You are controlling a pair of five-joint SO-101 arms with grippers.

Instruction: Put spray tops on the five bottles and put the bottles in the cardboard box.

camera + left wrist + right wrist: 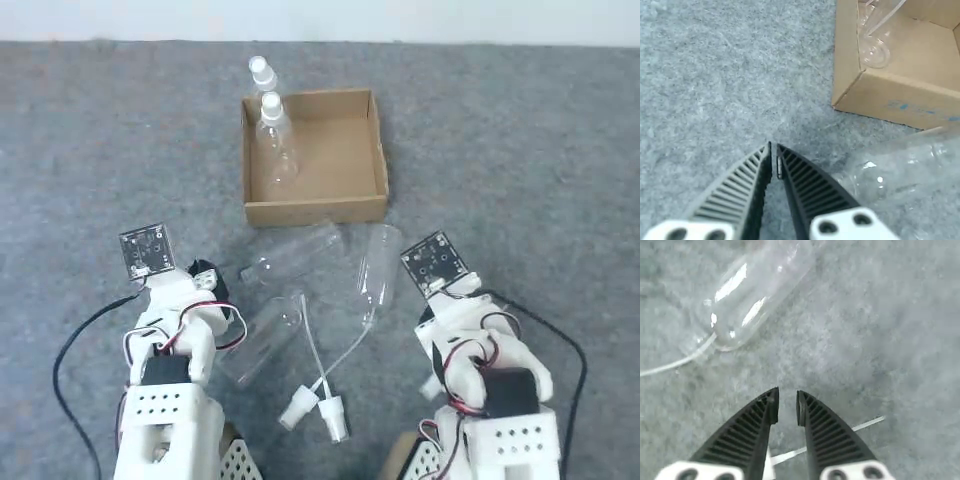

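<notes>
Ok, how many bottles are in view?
5 bottles. One capped in the cardboard box, one capped in its rear left corner, three uncapped lying on the table in front. None apparently hidden.

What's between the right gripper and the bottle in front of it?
Only bare grey carpet, in the right wrist view, between the right gripper and the bottle.

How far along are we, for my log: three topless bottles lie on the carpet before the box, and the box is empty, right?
No. The box is not empty: the high view shows two capped bottles standing in it. Three topless bottles do lie on the carpet before it.
</notes>
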